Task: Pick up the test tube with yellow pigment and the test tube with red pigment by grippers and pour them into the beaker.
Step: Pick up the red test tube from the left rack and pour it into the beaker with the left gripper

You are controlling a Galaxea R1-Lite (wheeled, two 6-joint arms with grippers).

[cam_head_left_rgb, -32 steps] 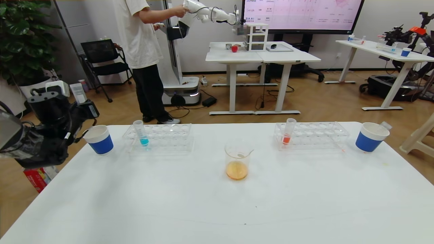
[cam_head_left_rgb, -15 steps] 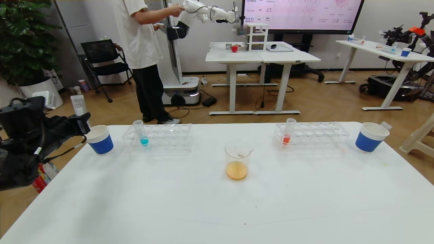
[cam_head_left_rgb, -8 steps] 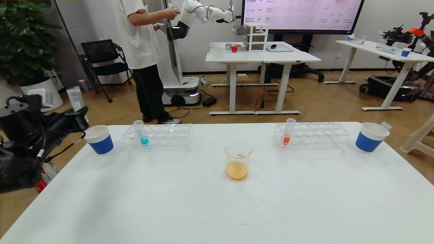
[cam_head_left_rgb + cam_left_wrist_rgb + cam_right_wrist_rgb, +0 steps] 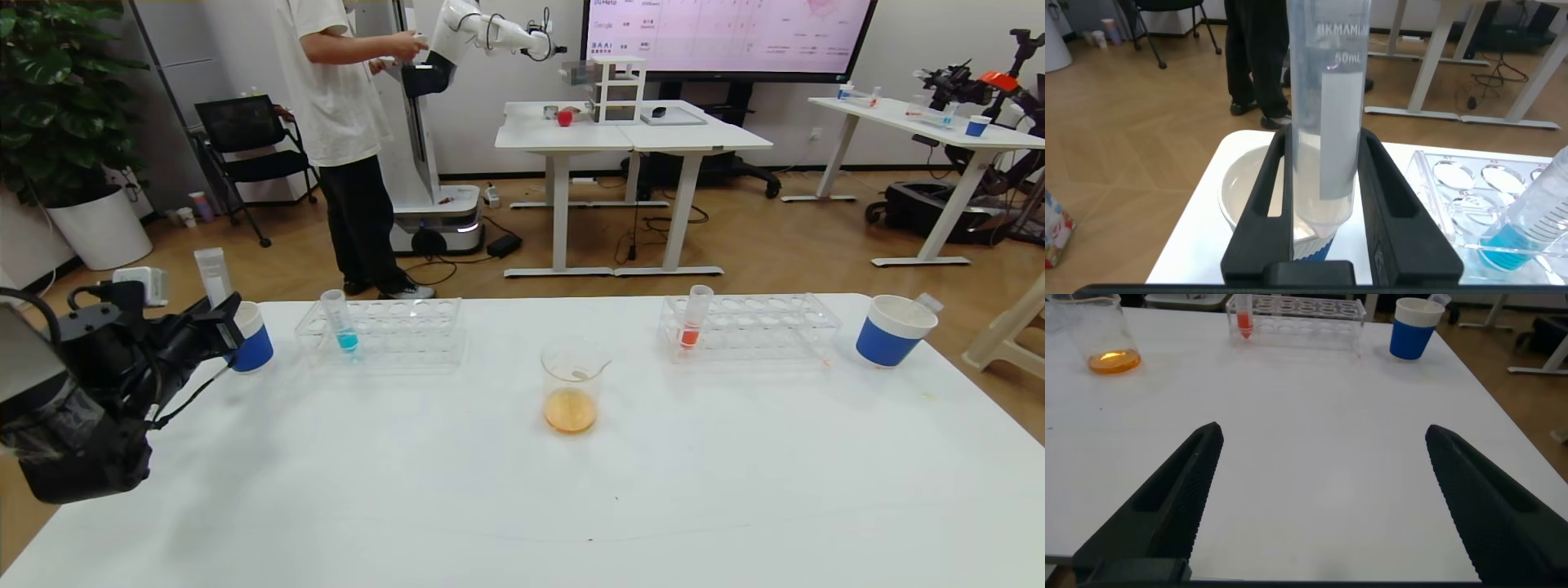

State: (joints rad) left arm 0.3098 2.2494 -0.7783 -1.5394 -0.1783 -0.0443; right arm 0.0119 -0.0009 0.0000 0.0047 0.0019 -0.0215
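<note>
L hand (image 4: 219,314) clamped on empty tube (image 4: 1327,114) over L cup (image 4: 1249,196) | keep tube upright, drop in | R hand (image 4: 1319,498) apart, idle | beaker (image 4: 571,388) mid-desk (image 4: 522,490), orange liq.

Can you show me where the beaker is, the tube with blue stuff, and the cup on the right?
Beaker (image 4: 571,408): head view, on its orange liquid.
Blue tube (image 4: 347,338): head view, on the blue liquid.
Right cup (image 4: 886,341): head view, on its blue sleeve.

Black left claw (image 4: 219,325), black cables, pale grey wrist box (image 4: 140,285).
</note>
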